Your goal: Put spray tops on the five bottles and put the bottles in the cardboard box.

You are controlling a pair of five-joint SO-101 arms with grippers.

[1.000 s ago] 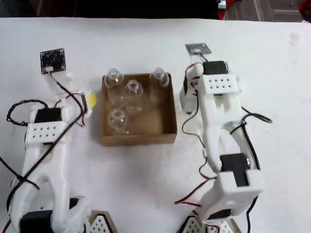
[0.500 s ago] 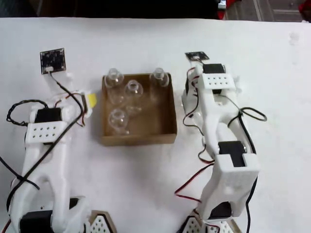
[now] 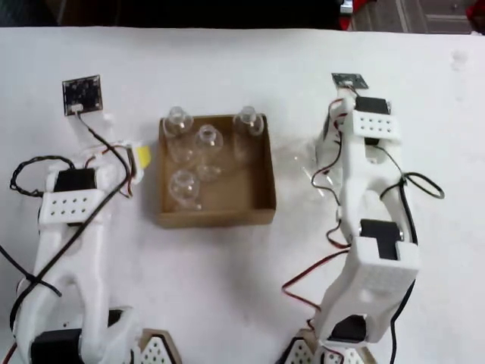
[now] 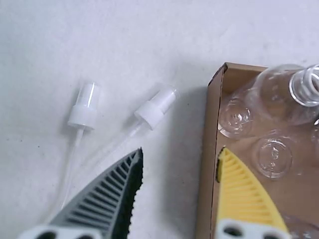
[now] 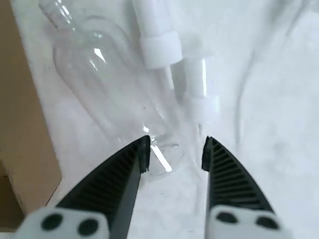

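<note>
The cardboard box (image 3: 216, 216) sits mid-table with several clear bottles (image 3: 184, 186) standing in it, all without tops. Another clear bottle (image 5: 107, 84) lies on its side on the table just outside the box's right wall. My right gripper (image 5: 176, 144) is open just behind this bottle's base. Two white spray tops (image 5: 159, 50) lie beside that bottle. Just outside the box's left wall (image 4: 209, 164), my left gripper (image 4: 180, 152) is open, its yellow finger (image 4: 239, 194) beside the wall. Two more spray tops (image 4: 84, 109) (image 4: 154, 107) lie on the table ahead of it.
The white table (image 3: 227, 68) stretches free behind and in front of the box. A small camera board (image 3: 82, 93) and black cables (image 3: 30, 171) lie by the left arm. Red and black wires (image 3: 303, 284) trail beside the right arm (image 3: 364, 152).
The right arm has swung rightward, away from the box's right wall, only in the second step. The left arm and the bottles in the box have stayed put.
</note>
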